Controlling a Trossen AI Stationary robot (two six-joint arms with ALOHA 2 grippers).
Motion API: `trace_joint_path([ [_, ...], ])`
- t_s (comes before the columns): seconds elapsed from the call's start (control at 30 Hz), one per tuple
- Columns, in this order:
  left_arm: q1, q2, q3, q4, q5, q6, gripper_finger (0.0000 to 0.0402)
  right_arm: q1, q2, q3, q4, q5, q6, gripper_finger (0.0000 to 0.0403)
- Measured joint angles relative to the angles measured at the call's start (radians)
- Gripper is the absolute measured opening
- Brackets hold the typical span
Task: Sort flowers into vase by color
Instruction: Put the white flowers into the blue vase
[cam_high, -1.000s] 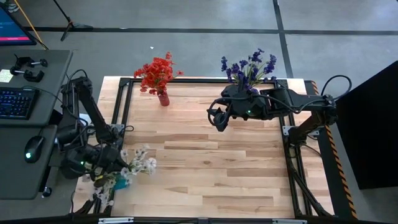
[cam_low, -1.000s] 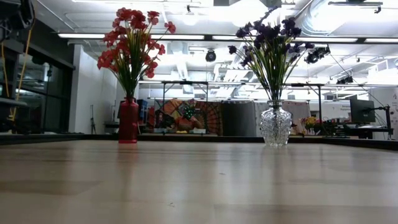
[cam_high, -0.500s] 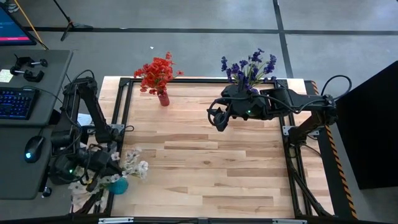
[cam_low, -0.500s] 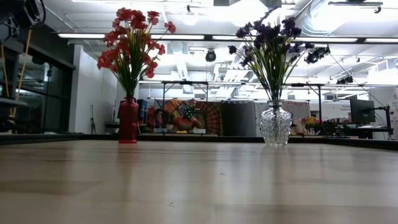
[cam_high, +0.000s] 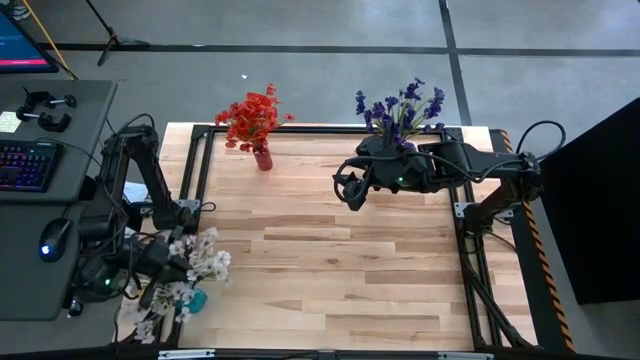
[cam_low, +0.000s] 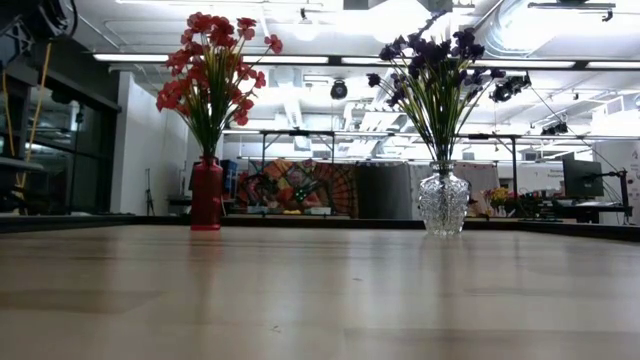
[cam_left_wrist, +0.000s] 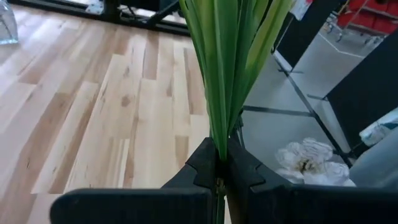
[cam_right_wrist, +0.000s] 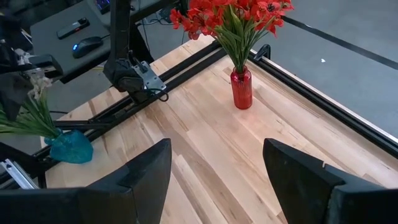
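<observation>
Gripping a bundle of green stems, the left hand (cam_left_wrist: 219, 168) is clenched tight on the white flowers (cam_high: 200, 262), which show at the lower left of the high view, right at the surface's (cam_high: 330, 270) left edge. A teal vase (cam_high: 193, 298) sits just below the blossoms in that view, close to the frame rail; in the right wrist view it appears at the left edge, with green stalks leaning over it. Whether the stems are already seated in its mouth cannot be told. The red flowers (cam_high: 251, 116) stand in a red vase (cam_high: 263, 158) at the upper left of the surface, and the purple flowers (cam_high: 400, 108) in a clear glass vase (cam_low: 442, 203) at the upper right, so white looks like the last colour left. The right hand (cam_high: 350, 190) hangs released, jaws wide, above the upper middle of the surface, holding nothing. To do this step well, I would keep the bundle upright and squeezed low on the stalks, line the stem ends over the teal vase's mouth, and lower straight down before letting go. The vase sits near the edge, so a sideways nudge could tip it or push it off; more white blossoms (cam_left_wrist: 309, 163) lie beyond the rail.
</observation>
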Motion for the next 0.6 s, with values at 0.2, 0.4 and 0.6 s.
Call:
trace_joint_path([
  [0.2,-0.056,0.037,0.000,0.000,-0.001,-0.089,0.0000,0.000,0.000,0.000,0.000,0.002,0.000,0.0243],
  [0.4,-0.126,0.025,0.000,0.002,-0.040,-0.137,0.0000,0.000,0.000,0.000,0.000,0.020,0.000,0.0243],
  [0.6,-0.155,0.049,0.000,-0.025,-0.124,-0.137,0.0000,0.000,0.000,0.000,0.000,0.021,0.017,0.0243],
])
